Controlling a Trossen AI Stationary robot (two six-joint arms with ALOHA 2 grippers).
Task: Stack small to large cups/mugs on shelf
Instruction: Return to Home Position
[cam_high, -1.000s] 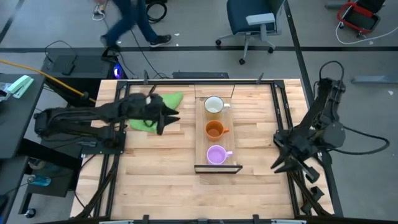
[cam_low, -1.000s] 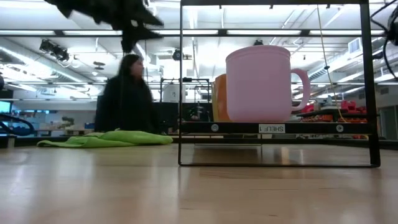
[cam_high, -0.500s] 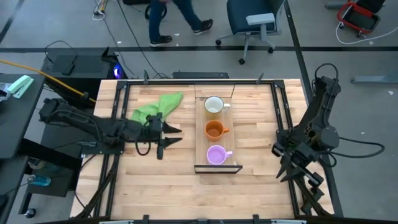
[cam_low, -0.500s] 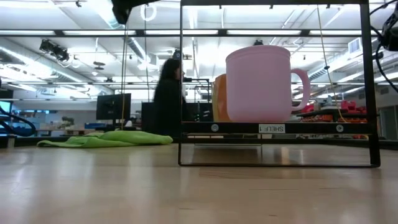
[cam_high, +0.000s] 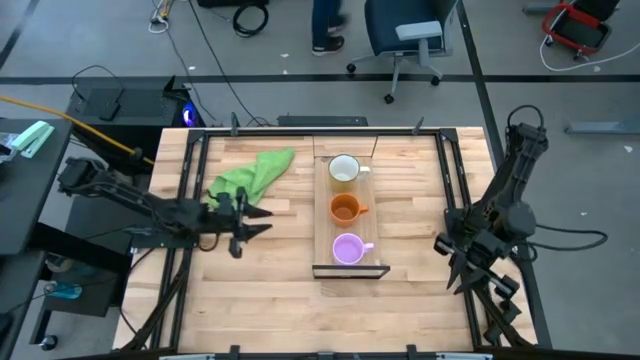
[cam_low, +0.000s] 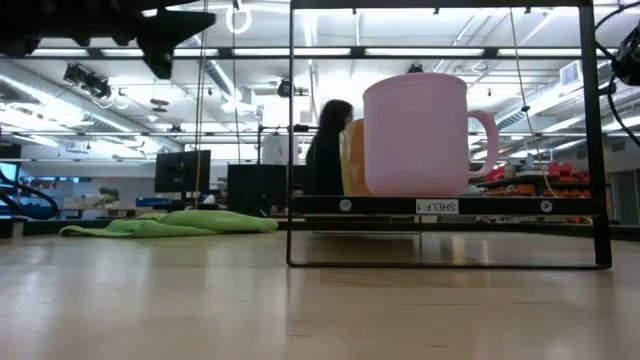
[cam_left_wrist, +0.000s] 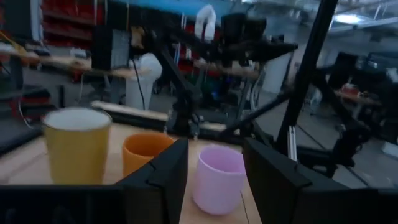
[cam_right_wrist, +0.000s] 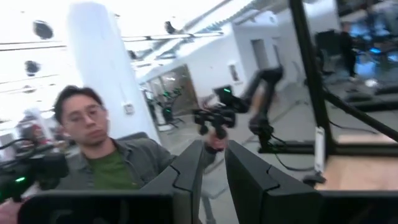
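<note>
- The three mugs stand in one row on the shelf (cam_high: 322, 215), each apart from the next: the yellow mug (cam_high: 343, 168) at the far end, the orange mug (cam_high: 345, 208) in the middle, the purple mug (cam_high: 348, 248) at the near end.
- All three are upright, with the handles pointing to the right arm's side.
- The shelf is a long light-wood board lying across the middle of the table (cam_high: 260, 300). Its thin black frame (cam_high: 350, 270) is at the near end, just beside the purple mug.
- In the low view the board sits raised above the table, and the purple mug hides most of the orange one behind it.
- The left hand (cam_high: 267, 220) is over the table left of the shelf, level with the orange mug and apart from it. It points toward the shelf, with its fingers partly open and holding nothing.
- A green cloth (cam_high: 250, 175) lies crumpled on the table behind the left hand, near the far end of the shelf.
- The right hand (cam_high: 468, 278) is at the right edge of the table, well apart from the shelf. There is only a narrow gap between its fingers, and it holds nothing.
- Beyond the table, a person (cam_low: 328, 145) is in the room behind the shelf, and an office chair (cam_high: 405, 40) is on the floor.
</note>
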